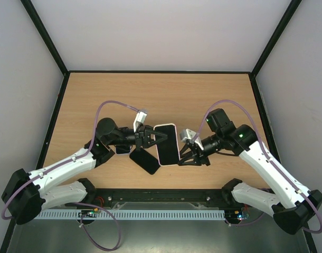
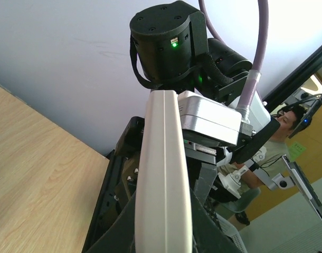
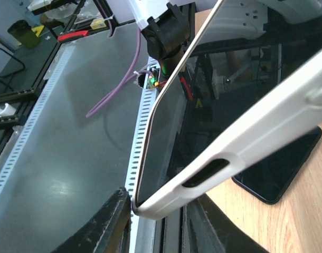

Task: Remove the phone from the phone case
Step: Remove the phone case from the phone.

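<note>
"Holding it off the table (image 1: 214,95), why?"
"My left claw (image 1: 154,138) clamps the phone case (image 2: 163,174) by one long edge, past the middle toward the far end, so the phone (image 1: 167,145) is free to pry out. My right claw (image 1: 182,152) straddles a corner; gripping or not, I cannot tell."
"Any writing?"
"None readable."

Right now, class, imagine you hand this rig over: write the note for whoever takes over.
Left gripper: shut on the phone case, holding it above the table.
Right gripper: fingers either side of the case's opposite edge; firm grip unclear.
Phone: seated in the case.
Done: cased phone lifted. Left: free the phone from the case.
</note>
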Robot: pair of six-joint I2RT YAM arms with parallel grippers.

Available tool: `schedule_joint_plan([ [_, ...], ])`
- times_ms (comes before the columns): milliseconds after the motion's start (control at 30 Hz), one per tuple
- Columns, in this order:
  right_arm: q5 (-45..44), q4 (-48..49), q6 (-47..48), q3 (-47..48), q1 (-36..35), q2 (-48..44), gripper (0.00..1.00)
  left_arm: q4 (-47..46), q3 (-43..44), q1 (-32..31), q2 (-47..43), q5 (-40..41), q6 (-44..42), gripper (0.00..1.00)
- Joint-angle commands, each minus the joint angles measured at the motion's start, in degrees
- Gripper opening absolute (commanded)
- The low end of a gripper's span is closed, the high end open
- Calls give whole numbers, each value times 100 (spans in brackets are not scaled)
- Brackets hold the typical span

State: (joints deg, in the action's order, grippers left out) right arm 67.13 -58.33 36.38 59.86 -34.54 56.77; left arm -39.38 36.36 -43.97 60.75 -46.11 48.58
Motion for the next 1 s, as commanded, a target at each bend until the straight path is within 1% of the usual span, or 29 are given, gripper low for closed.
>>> schedule_joint_plan([
  [0, 36, 164, -72, 30, -130, -17, 27, -561, 35, 13, -48, -122, 76, 3],
  [133, -94, 91, 154, 29, -216, -47, 21, -565, 53, 11, -29, -123, 143, 3],
  [200, -119, 122, 189, 13, -235, -73, 17, -398, 99, 11, 0, -98, 165, 3],
  [333, -100, 102, 329, 46, -262, -94, 11, -388, 162, 2, 68, -273, 270, 2],
  [733, -767, 85, 980, 121, -281, -109, 9, -816, 159, -53, 108, -713, 890, 3],
  [867, -1020, 46, 1178, 196, -283, -122, 9, -839, 139, -116, 73, -750, 943, 2],
  [933, -1134, 36, 1277, 233, -285, -136, 10, -819, 132, -150, 70, -751, 941, 2],
  [967, -1203, 44, 1327, 242, -286, -146, 12, -818, 123, -162, 78, -751, 947, 2],
])
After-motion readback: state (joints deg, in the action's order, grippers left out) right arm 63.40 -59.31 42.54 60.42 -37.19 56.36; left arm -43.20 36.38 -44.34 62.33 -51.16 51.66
